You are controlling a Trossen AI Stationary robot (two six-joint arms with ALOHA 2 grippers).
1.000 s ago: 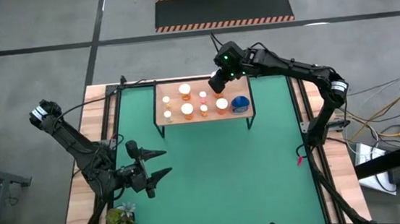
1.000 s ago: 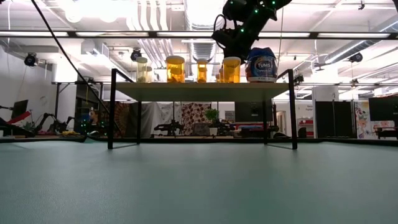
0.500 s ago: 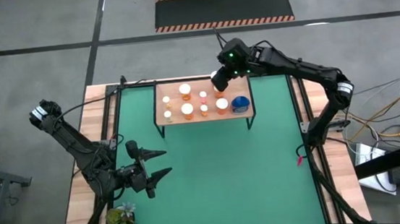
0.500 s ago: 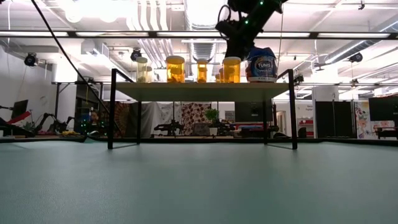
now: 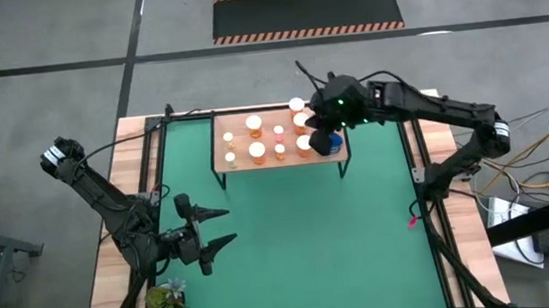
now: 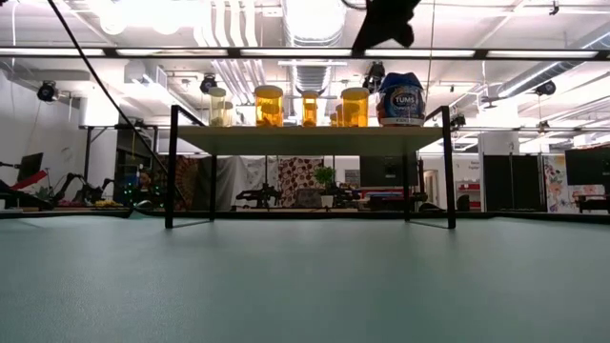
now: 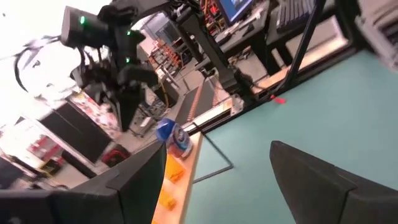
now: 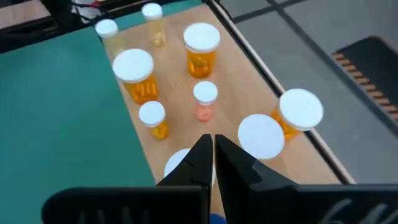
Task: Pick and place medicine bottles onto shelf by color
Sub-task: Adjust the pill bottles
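The shelf stands at the far side of the green mat on thin black legs. On it stand several orange medicine bottles with white caps, also in the low view and the right wrist view. A blue bottle stands at the shelf's right end. My right gripper hangs shut above the shelf's right part, over the blue bottle, holding nothing. My left gripper waits open and level above the mat's near left.
A small green plant sits at the table's near left corner. A small red thing lies by the mat's right edge. The mat in front of the shelf is bare between the two arms.
My right gripper has risen from the orange bottles at the shelf's far right and gone toward the table's right and near edges, ending over the blue bottle. It has stayed shut. The bottles stand as before.
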